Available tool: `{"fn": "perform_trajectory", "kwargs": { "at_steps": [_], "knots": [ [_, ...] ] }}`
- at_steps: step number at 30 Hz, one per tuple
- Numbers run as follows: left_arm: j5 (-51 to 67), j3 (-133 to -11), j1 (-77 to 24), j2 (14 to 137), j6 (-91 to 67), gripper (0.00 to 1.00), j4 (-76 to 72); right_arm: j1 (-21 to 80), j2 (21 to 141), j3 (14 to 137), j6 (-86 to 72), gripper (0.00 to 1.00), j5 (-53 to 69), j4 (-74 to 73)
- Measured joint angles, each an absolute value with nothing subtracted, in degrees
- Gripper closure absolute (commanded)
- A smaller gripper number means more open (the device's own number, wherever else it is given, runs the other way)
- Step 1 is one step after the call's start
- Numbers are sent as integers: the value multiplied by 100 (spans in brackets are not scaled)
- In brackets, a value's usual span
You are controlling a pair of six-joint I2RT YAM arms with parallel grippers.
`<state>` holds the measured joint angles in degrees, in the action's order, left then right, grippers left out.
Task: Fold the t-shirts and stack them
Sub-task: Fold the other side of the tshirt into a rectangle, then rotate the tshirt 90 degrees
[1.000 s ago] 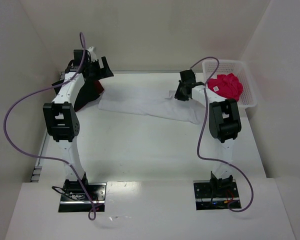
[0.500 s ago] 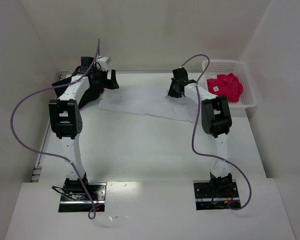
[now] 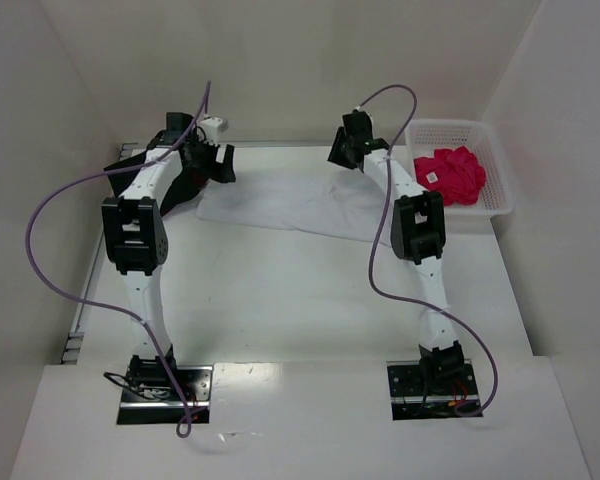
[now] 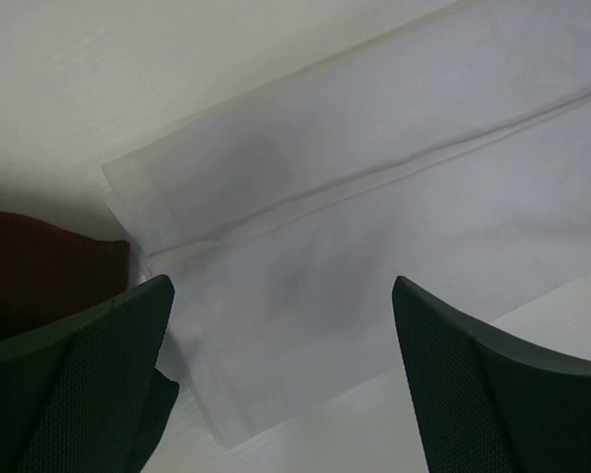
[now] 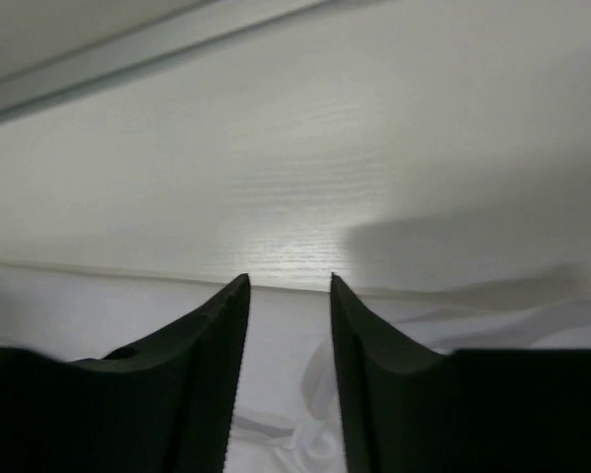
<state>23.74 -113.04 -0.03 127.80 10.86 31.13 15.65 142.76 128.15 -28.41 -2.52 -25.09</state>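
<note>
The white t-shirt (image 3: pixel 290 205) lies as a long folded strip across the back of the table. My left gripper (image 3: pixel 218 165) hovers over its left end with jaws wide open and empty; in the left wrist view (image 4: pixel 281 288) the white shirt (image 4: pixel 374 168) fills the space below. The dark red shirt (image 4: pixel 39 271) lies just left of that end. The black shirt (image 3: pixel 128 165) lies behind the left arm. My right gripper (image 3: pixel 344 152) is at the shirt's far edge, jaws slightly apart (image 5: pixel 289 281) over white cloth (image 5: pixel 281 394). The pink-red shirt (image 3: pixel 450 172) sits bunched in the basket.
A white lattice basket (image 3: pixel 500 180) stands at the back right corner. White walls close in the table at the back and both sides. Purple cables loop off both arms.
My right gripper has moved from the shirt's right part back and left to its far edge. My left gripper has moved down, over the shirt's left end.
</note>
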Motion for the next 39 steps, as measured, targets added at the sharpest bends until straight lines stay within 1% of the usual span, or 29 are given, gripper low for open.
{"fn": "perform_trajectory", "kwargs": {
  "at_steps": [2,3,5,6,9,17,21,25,27,31,35,39],
  "knots": [
    [2297,-11387,-40,12823,1293,1,3172,1516,14273,13054,-2851,32,-238,-2561],
    [2226,-11483,-79,12888,1515,1,3199,1443,14256,13269,-2849,23,-121,-2604],
    [2073,-11675,-186,13089,1939,1,3216,1338,14162,13350,-2836,11,7,-2625],
    [2021,-11743,-229,13183,2086,1,3215,1289,14108,13358,-2844,7,63,-2654],
    [1838,-11848,-344,13498,2463,1,3251,1052,13796,13310,-2848,0,260,-2763],
    [1360,-11850,-568,13843,2972,1,3402,397,12209,12278,-2838,0,736,-2869],
    [950,-11846,-719,13835,3026,1,3378,316,11751,11947,-2837,0,855,-2811],
    [278,-11547,-984,13646,3092,1,3174,316,11557,11541,-2836,0,987,-2756],
    [16,-11237,-1133,13468,3047,1,3025,316,11508,11361,-2837,0,1005,-2727],
    [-303,-10565,-1449,13062,2768,1,2925,316,11169,10306,-2842,0,1064,-2681],
    [-353,-9974,-1721,12663,2236,1,3009,316,10981,9739,-2844,0,1099,-2595],
    [-244,-9330,-2045,12212,1588,1,3382,327,10500,8942,-2889,0,1111,-2545]
  ]
}}
